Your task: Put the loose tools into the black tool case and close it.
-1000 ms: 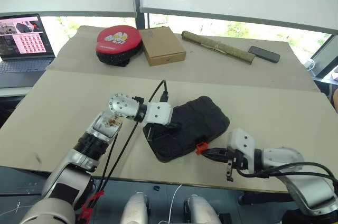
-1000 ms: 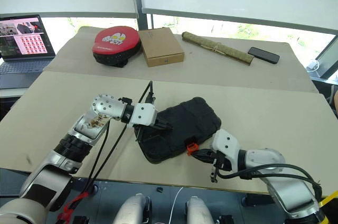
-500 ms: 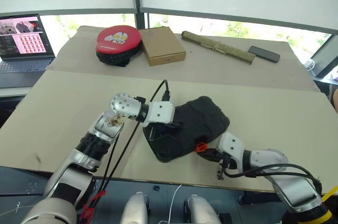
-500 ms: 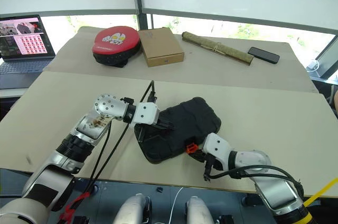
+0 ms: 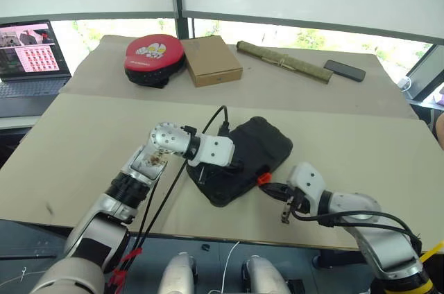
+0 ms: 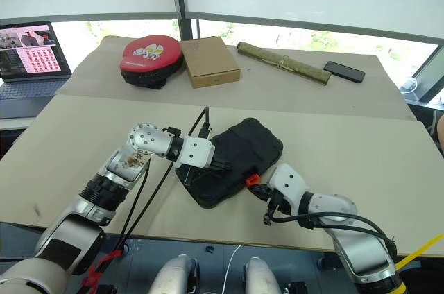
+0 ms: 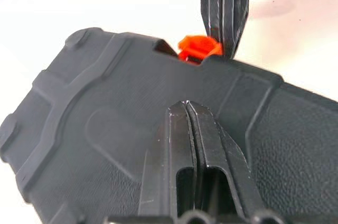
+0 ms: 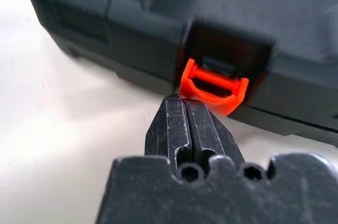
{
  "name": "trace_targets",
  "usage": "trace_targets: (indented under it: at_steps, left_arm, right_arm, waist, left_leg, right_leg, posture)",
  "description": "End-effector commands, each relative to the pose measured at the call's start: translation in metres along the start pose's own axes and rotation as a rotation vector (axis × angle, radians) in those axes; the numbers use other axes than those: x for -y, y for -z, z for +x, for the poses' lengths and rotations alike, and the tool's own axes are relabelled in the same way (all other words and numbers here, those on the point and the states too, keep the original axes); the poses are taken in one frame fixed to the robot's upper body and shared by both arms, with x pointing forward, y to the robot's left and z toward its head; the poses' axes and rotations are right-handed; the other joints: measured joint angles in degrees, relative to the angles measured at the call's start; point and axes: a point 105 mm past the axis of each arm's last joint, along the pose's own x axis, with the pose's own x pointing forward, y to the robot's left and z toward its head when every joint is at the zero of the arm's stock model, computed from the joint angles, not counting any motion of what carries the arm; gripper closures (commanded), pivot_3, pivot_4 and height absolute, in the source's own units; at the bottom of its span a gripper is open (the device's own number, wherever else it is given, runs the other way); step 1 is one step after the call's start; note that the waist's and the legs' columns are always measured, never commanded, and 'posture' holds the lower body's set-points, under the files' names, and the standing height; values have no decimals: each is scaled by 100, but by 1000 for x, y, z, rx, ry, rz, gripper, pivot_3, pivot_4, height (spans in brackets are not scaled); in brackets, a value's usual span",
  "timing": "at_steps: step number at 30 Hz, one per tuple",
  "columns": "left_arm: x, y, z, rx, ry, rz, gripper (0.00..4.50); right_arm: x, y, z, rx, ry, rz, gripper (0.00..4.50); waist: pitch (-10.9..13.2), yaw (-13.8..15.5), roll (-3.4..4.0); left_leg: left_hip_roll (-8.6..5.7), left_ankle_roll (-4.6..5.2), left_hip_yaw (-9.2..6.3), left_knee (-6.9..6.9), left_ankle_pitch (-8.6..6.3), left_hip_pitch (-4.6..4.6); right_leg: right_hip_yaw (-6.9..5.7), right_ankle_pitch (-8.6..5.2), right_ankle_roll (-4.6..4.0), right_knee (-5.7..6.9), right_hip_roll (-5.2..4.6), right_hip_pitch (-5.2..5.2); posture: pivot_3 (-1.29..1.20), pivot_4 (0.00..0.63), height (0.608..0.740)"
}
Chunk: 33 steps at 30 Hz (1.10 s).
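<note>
The black tool case [image 5: 255, 147] lies with its lid facing up in the middle of the table, its orange latch [image 5: 263, 178] facing the front edge. My left gripper [image 5: 237, 166] is shut and rests on top of the lid; the left wrist view has its tips [image 7: 186, 103] against the black plastic. My right gripper [image 5: 272, 188] is shut, its tips [image 8: 185, 100] touching the lower edge of the orange latch [image 8: 214, 86]. The loose tools are out of view.
At the back of the table stand a red-and-black round pad [image 5: 154, 57], a brown cardboard box [image 5: 213, 59], an olive rolled bundle [image 5: 284, 62] and a dark phone [image 5: 345, 70]. A laptop [image 5: 28, 58] sits far left. The table's front edge [image 5: 229, 237] runs just below the case.
My right gripper has come in from the right and slightly up, and now touches the orange latch. The left gripper stays on the lid. The whole view has shifted a little.
</note>
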Motion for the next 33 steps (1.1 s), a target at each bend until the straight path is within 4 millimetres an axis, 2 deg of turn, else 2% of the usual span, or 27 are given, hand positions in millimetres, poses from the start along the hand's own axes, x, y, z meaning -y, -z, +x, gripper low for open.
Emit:
trace_targets:
  at_steps: [1, 7, 11, 13, 16, 19, 22, 23, 26, 27, 30, 33]
  left_arm:
    - [22, 16, 17, -46, 100, -43, 4399]
    - [21, 18, 17, -51, 89, -48, 4399]
    - [17, 22, 12, -65, 65, -55, 4399]
    - [11, 25, -10, -50, 3, -184, 4399]
    - [8, 25, -39, -16, -60, -321, 3690]
    - [15, 25, -69, -21, -86, -405, 2556]
    - [35, 21, -143, -40, -162, -590, 1382]
    - [39, 18, -159, -48, -189, -627, 1060]
    - [46, 10, -189, -65, -263, -703, 47]
    - [48, 8, -195, -67, -279, -722, 0]
    - [60, 7, -215, -82, -348, -775, 0]
    - [70, 11, -209, -107, -354, -761, 0]
  right_arm:
    - [5, -31, -6, 96, 26, -80, 4500]
    - [7, -19, -9, 26, -3, -94, 4500]
    - [10, -23, -17, 37, -14, -59, 4500]
    - [20, -23, -32, 13, -20, -9, 4500]
    - [25, -23, -52, -13, -72, 47, 3681]
    - [27, -26, -70, -35, -133, 75, 2671]
    - [42, -33, -106, -78, -179, 109, 1641]
    - [45, -36, -113, -81, -183, 115, 1299]
    - [53, -39, -127, -82, -183, 135, 309]
    - [54, -40, -131, -82, -185, 145, 47]
    - [53, -39, -137, -74, -203, 172, 47]
    - [51, -33, -132, -67, -200, 185, 47]
  waist:
    - [-11, 6, 15]
    - [-22, 50, 23]
    - [-30, 43, 35]
    - [-31, 40, 36]
    - [-30, -30, 33]
    - [-29, -138, 36]
    - [-7, -216, 48]
    - [-6, -234, 46]
    - [14, -214, 23]
    - [18, -177, 17]
    - [19, -86, 18]
    - [19, -67, 17]
  left_leg:
    - [-2, 0, 0, 0, 0, 0]
    - [-5, 1, 0, 0, -1, -2]
    - [-4, 1, -1, 0, -1, 0]
    - [-4, 1, -2, 0, -1, 0]
    - [1, 1, -2, -1, -1, -4]
    - [9, 2, -6, -15, -2, 0]
    - [14, 2, -9, -19, -2, 2]
    - [14, 2, -7, -31, -2, 0]
    - [17, 2, -9, -28, -2, 4]
    - [16, 2, -9, -24, -2, 6]
    - [5, 0, 1, -22, -3, 4]
    - [8, 0, 4, -22, -3, -1]
  right_leg:
    - [0, 0, 0, 0, -1, 1]
    - [-2, -1, 1, -5, -5, 4]
    - [-2, -1, 1, -4, -4, 5]
    - [-2, -1, 1, -4, -4, 6]
    - [1, -1, 0, -2, -1, -1]
    - [3, -6, -9, -1, 9, -6]
    - [6, -10, -14, 4, 15, -15]
    - [21, -9, -14, 3, 14, -24]
    - [6, -12, -14, 3, 11, -19]
    - [0, -15, -9, 1, 7, -12]
    - [-2, -27, 14, -3, -15, -14]
    - [-1, -17, -2, -7, -20, -17]
  posture:
    - [0, 150, 740]
    - [0, 150, 740]
    - [0, 150, 740]
    - [0, 150, 740]
    - [0, 150, 740]
    - [0, 150, 740]
    - [0, 150, 740]
    - [0, 150, 740]
    - [0, 150, 740]
    - [0, 150, 740]
    - [0, 150, 740]
    - [0, 150, 740]
